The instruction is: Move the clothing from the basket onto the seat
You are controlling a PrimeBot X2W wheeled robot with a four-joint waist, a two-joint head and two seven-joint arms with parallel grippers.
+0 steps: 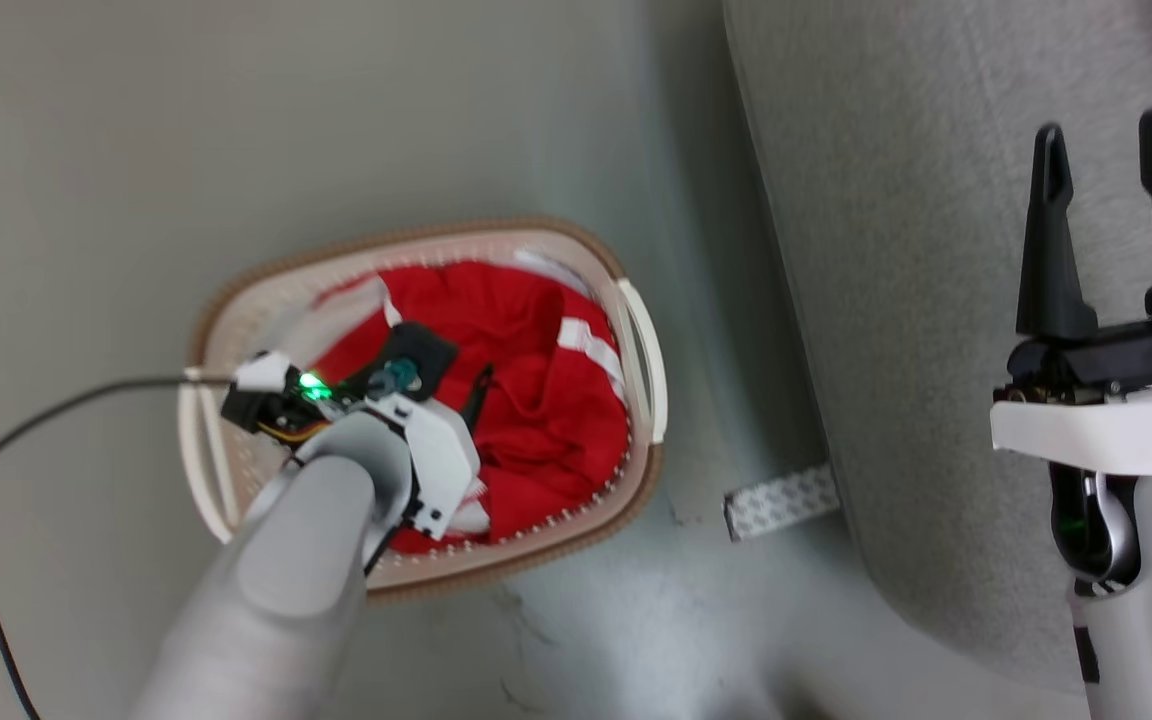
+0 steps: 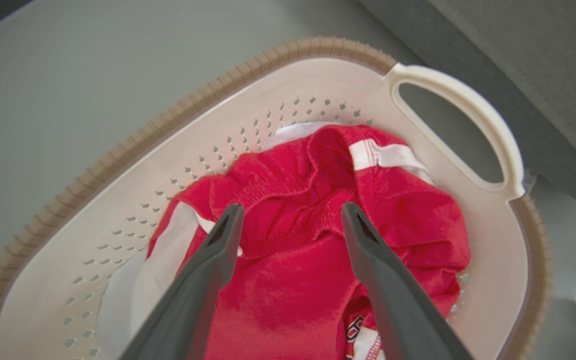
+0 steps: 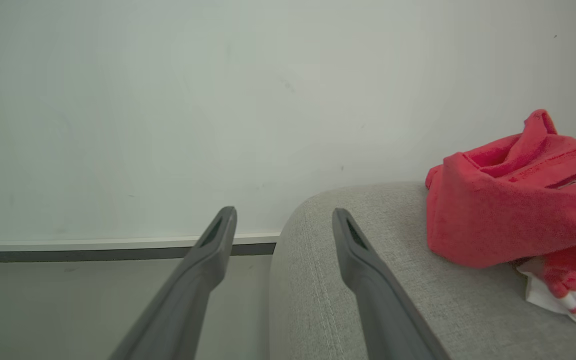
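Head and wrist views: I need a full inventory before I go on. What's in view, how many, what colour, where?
clothing in basket: one heap, garment count unclear, red with white stripes, inside the basket
clothing on seat: one heap, red with white trim, on the seat
basket: one, white with brown rim, on the floor left of the seat
seat: one, light grey, right of the basket
strip: one, pale and patterned, on the floor at the seat's base
cable: one, black, on the floor left of the basket
left gripper: one, dark fingers, open over the basket's clothing
right gripper: one, dark fingers, open over the seat
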